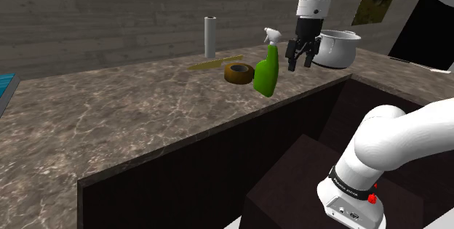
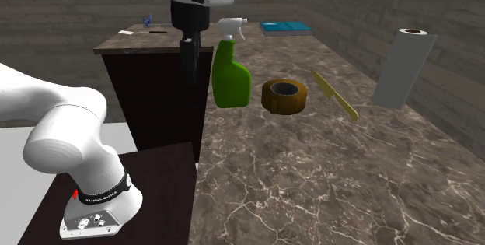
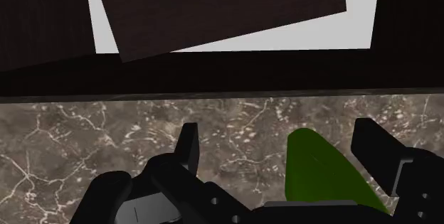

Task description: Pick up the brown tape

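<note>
Hovering over counter [image 1: 131,118] edge: gripper [image 1: 301,62], fingers apart, empty, readied for grasp. Second exterior view: green spray bottle [image 2: 231,76] at its 3 o'clock, beside brown tape [image 2: 284,96].

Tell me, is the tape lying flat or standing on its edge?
Lying flat: the brown tape rests on the counter, its hole facing up.
</note>
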Available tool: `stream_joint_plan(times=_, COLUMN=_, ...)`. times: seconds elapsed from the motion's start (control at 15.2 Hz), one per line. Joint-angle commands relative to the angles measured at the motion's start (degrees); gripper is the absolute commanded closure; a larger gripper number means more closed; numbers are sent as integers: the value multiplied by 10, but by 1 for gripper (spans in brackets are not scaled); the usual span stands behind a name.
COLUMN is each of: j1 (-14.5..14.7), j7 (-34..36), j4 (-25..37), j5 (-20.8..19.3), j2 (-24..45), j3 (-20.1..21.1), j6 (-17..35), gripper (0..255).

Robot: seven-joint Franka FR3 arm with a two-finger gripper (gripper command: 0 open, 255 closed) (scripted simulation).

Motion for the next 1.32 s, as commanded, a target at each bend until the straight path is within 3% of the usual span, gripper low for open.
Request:
stream_joint_plan(times=0.0, j1=0, j7=0, j4=0, j5=0, j2=0, j3=0, j6=0, gripper=0)
stream_joint_plan(times=0.66, j1=3, j7=-7, j4=126, j5=3, j2=224, j3=-14, j6=96, gripper=0)
stream_joint_plan(times=1.25, j1=1, j7=-17, j4=305, j5=17, j2=430, j3=-26, j6=120, gripper=0)
